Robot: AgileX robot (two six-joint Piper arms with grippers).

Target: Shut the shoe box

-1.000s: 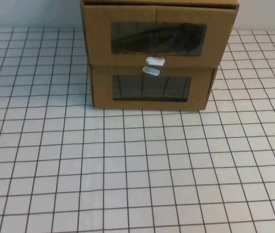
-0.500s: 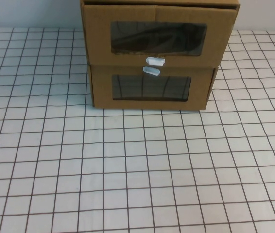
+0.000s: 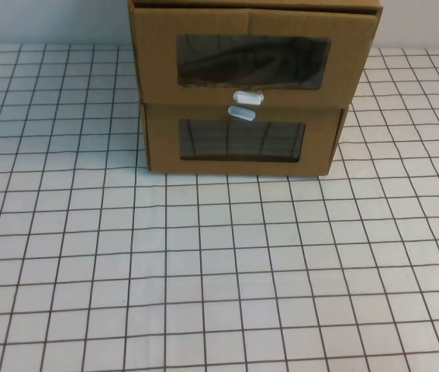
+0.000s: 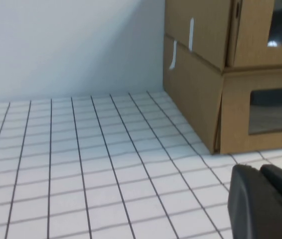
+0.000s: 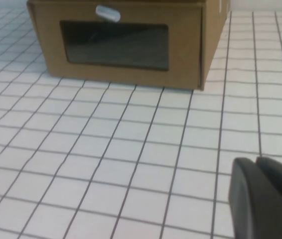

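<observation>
The shoe box (image 3: 157, 62) is the upper of two stacked brown cardboard boxes at the table's back. Its wide front panel has a clear window (image 3: 252, 62) and a small white tab (image 3: 248, 97) at the bottom edge. In the left wrist view the shoe box (image 4: 206, 30) shows a dark gap behind its front panel. My left gripper (image 4: 258, 169) is shut on nothing, low over the table, off the boxes' front-left corner. My right gripper (image 5: 254, 162) is shut and empty, well back from the boxes' front. Neither gripper shows in the high view.
The shoe box rests on a narrower-fronted cardboard box (image 3: 239, 167) with a white tab (image 3: 241, 113) at its top edge, also seen in the right wrist view (image 5: 126, 74). The table (image 3: 219, 271) is white with a black grid. A pale wall stands behind.
</observation>
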